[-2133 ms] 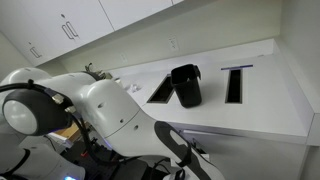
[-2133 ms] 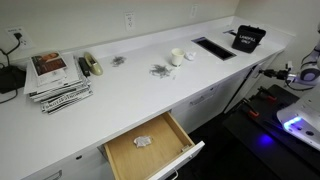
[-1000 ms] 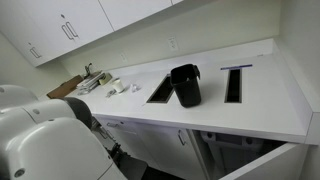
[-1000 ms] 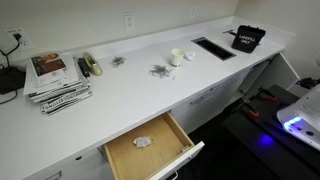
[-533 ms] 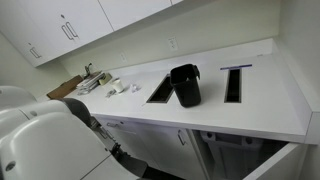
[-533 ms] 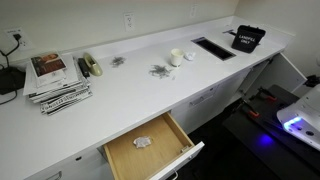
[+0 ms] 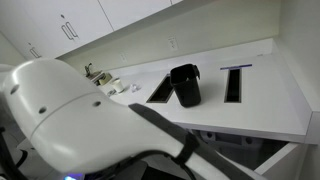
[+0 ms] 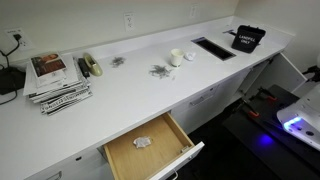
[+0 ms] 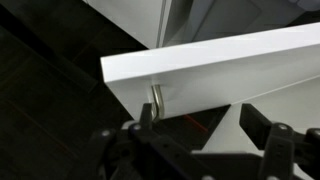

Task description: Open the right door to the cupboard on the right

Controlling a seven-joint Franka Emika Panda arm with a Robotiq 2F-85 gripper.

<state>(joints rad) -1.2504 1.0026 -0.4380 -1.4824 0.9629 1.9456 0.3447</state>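
In the wrist view the right door (image 9: 230, 62) is a white panel running across the picture, swung out from the cupboard. Its short silver handle (image 9: 157, 98) is on the outer face, near the free end. My gripper (image 9: 200, 120) sits just below, open wide. The left finger (image 9: 146, 114) is right beside the handle and the right finger (image 9: 256, 122) is far from it. Nothing is clamped between them. In both exterior views the door (image 7: 286, 160) (image 8: 288, 68) stands open under the counter's end, and the cupboard (image 7: 236, 143) shows a dark opening.
My white arm (image 7: 80, 120) fills the lower left of an exterior view. On the counter (image 7: 270, 100) stand a black bin (image 7: 185, 84) and two slots. A wooden drawer (image 8: 150, 145) is pulled out, and papers (image 8: 56, 78) lie at the counter's far end.
My arm has swung up and across the exterior view, now covering much more of its lower left. The door has swung out.
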